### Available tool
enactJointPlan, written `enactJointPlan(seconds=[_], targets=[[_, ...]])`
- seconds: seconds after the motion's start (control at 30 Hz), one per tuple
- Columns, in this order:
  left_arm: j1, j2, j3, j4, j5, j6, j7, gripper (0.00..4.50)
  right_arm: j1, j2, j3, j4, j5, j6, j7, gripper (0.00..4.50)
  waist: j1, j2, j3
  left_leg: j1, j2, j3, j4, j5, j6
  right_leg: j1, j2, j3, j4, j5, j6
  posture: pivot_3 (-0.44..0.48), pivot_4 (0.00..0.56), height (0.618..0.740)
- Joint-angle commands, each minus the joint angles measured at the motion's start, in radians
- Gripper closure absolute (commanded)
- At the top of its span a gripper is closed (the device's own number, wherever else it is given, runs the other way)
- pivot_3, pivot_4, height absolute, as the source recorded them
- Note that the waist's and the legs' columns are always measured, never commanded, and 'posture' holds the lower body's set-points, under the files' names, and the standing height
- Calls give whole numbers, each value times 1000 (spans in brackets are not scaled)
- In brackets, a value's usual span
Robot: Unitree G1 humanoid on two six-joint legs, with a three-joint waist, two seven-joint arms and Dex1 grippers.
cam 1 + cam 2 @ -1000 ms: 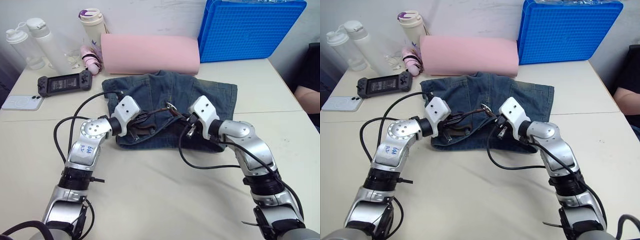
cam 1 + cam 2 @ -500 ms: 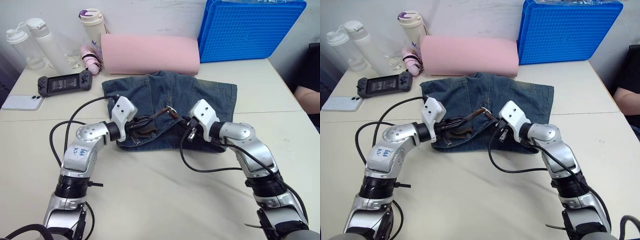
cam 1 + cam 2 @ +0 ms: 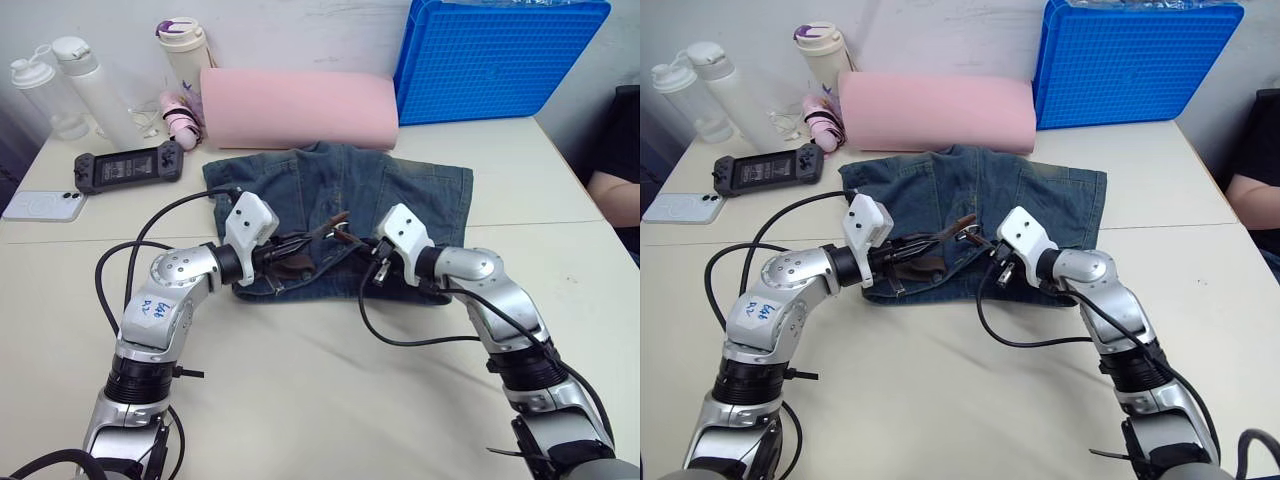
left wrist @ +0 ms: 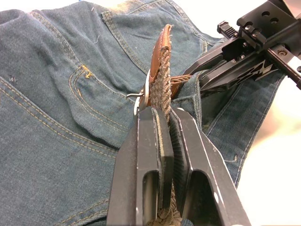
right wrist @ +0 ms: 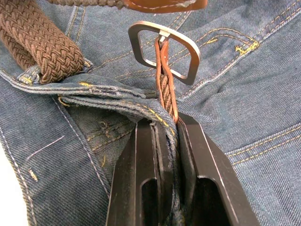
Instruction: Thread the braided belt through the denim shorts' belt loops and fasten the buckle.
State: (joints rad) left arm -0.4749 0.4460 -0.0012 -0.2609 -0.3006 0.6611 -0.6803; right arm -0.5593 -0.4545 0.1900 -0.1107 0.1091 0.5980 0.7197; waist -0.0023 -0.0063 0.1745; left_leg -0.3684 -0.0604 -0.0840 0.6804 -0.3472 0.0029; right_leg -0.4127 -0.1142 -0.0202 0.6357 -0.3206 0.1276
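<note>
A pair of faded blue denim shorts (image 3: 340,215) lies flat on a pale tabletop (image 3: 330,400), just in front of a long pink foam roll (image 3: 298,107) and near a big blue plastic crate (image 3: 497,57) that leans at the back right. The dark brown braided belt (image 5: 44,44) runs along the waistband at the near edge of the shorts, and both arms meet over it. The left gripper (image 4: 163,123) is clamped on the woven strap close to its tan leather tip (image 4: 164,44), which stands up edge-on between the black fingers (image 4: 143,155). The right gripper (image 5: 165,128) is closed on the strap's other end together with a fold of the denim waistband (image 5: 94,92), just behind the silver rectangular metal buckle (image 5: 164,49); the buckle stands clear of the fingertips and lies over the cloth. In the right wrist view a thick stretch of the braid passes under a blue denim belt loop (image 5: 33,73) beside the gripper, and the leather tip crosses just above the buckle frame without entering it. In the left wrist view the right gripper's black fingers reach in beside the tip. At the back left of the table stand two clear bottles (image 3: 70,85), a white tumbler with a purple lid (image 3: 186,52), a black handheld game console (image 3: 128,165) and a white phone (image 3: 42,205).
</note>
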Motion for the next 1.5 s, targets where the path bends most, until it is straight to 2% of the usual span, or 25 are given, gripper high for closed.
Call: enactJointPlan(seconds=[0.03, 0.2, 0.53, 0.7, 1.23, 1.5], targets=[[4, 26, 82, -42, -73, 49, 3, 4500, -25, 13, -52, -11, 25, 82, -45, 4449, 0, 0, 0, 0, 0, 0, 0, 0, 0, 0, 0, 0, 0, 0, 0, 0, 150, 740], [35, 37, 94, -120, -207, 189, -26, 4500, -56, 43, -76, -21, 65, 153, -72, 4449, 1, 0, 0, 0, 0, 0, 0, 0, 0, 0, 0, 0, 0, 0, 0, 0, 150, 740], [41, 39, 23, -96, -157, 177, 48, 4500, -91, 56, -84, -58, 108, 186, -81, 4449, -1, 0, 0, 0, 0, -1, 0, 0, 0, 0, 0, 1, 0, 0, 0, 0, 150, 740], [11, 17, 68, -36, -143, 152, 122, 4500, -76, 52, -95, -94, 131, 214, -83, 4449, 0, 0, 0, 0, 0, -1, 0, 0, 0, 0, 0, 0, 0, 0, 0, 0, 150, 740], [-52, -20, 34, 51, -118, 98, 156, 4500, -60, 52, -88, -191, 182, 248, -80, 4449, 0, 0, 0, 0, 0, -1, -1, 0, 0, 0, 0, 0, 0, 0, 0, 0, 150, 740], [-64, -52, -1, 56, -122, 82, 151, 4500, -44, 12, -33, -218, 161, 216, -49, 4449, 1, 0, 0, 0, -1, -2, 0, 0, 0, 0, 0, 0, 0, 0, 0, 0, 150, 740]])
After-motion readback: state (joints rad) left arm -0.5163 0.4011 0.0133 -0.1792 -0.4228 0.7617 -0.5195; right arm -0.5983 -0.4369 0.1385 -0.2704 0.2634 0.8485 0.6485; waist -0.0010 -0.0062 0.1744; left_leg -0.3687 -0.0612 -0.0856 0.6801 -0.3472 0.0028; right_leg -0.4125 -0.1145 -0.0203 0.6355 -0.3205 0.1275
